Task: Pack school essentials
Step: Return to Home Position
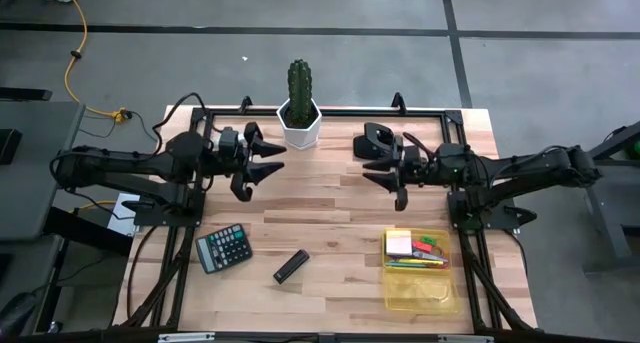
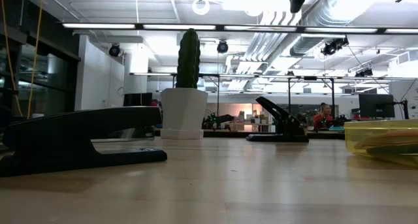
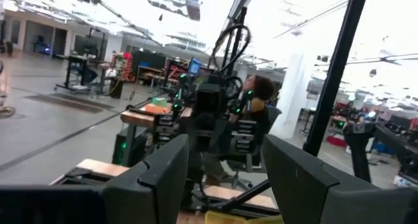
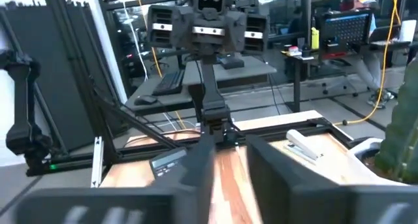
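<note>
In yellow box (image 1: pixel 421 296), pens (image 1: pixel 429 252), sticky-note pad (image 1: pixel 399 243).

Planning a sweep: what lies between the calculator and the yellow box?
Only the black stapler, between calculator and yellow box, per the high view.

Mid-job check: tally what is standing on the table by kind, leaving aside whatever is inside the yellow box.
Black staplers: 2
Calculator: 1
Potted cactus: 1
Yellow box: 1
Total: 5
</note>
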{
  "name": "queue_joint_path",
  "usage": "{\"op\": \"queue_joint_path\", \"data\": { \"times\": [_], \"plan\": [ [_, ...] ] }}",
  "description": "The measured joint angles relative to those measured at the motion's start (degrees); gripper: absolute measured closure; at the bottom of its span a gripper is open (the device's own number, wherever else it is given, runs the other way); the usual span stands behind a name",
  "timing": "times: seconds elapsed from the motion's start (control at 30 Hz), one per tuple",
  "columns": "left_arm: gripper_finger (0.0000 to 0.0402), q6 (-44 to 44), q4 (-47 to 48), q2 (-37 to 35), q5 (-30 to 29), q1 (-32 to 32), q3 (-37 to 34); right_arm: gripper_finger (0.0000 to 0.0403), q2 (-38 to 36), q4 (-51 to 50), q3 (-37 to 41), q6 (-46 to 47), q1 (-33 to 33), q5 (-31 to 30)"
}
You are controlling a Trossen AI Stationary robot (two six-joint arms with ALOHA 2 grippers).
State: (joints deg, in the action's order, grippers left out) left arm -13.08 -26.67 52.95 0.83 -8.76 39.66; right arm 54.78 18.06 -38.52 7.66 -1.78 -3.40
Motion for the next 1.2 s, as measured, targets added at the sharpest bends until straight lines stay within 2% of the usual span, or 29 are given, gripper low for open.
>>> {"op": "queue_joint_path", "data": {
  "times": [0.1, 0.17, 0.27, 0.37, 0.47, 0.57, 0.7, 0.77, 0.87, 1.0, 1.2],
  "plan": [
    [0.0216, 0.18, 1.5, -0.14, -0.01, -0.77, 0.0, 0.0368, 0.0, -0.01, 0.0, -1.36, 0.03, 0.46],
    [0.0216, -0.12, 1.83, -0.14, -0.03, -1.12, 0.0, 0.0393, 0.0, 0.0, 0.0, -2.24, 0.28, 0.46],
    [0.0216, 0.32, 2.11, -0.14, -0.03, -1.13, 0.0, 0.0385, 0.0, 0.12, 0.0, -2.18, 0.31, 0.38],
    [0.0217, 2.21, 3.08, -0.14, -0.35, -1.11, 0.0, 0.0396, 0.0, 0.15, 0.0, -2.11, 0.31, 0.37],
    [0.0236, 4.2, 4.5, -0.14, -3.0, -0.09, 0.0, 0.0398, 0.0, 0.15, 0.0, -1.87, 0.3, 0.37],
    [0.0278, 7.25, 5.91, -0.14, -5.45, 2.04, 0.0, 0.04, 0.0, 0.15, 0.0, -1.7, 0.31, 0.29],
    [0.0363, 8.81, 7.5, -0.14, -6.49, 4.66, 0.0, 0.0402, 0.0, 0.17, 0.0, -1.69, 0.31, 0.22],
    [0.0391, 8.59, 8.48, -0.14, -6.52, 5.3, -0.01, 0.0402, 0.0, 0.17, 0.0, -1.71, 0.31, 0.22],
    [0.0392, 8.1, 12.4, -0.6, -6.86, 5.82, 0.0, 0.0402, 0.0, 0.16, 0.0, -1.69, 0.31, 0.21],
    [0.04, 8.82, 21.9, -5.31, -9.11, 3.45, -0.09, 0.0402, 0.0, 0.15, 0.0, -0.29, 0.3, 0.2],
    [0.0401, 8.83, 30.05, -13.57, -1.77, -4.24, -0.11, 0.0403, 0.0, -0.2, 0.0, 0.06, 0.3, 0.22]
  ]
}}
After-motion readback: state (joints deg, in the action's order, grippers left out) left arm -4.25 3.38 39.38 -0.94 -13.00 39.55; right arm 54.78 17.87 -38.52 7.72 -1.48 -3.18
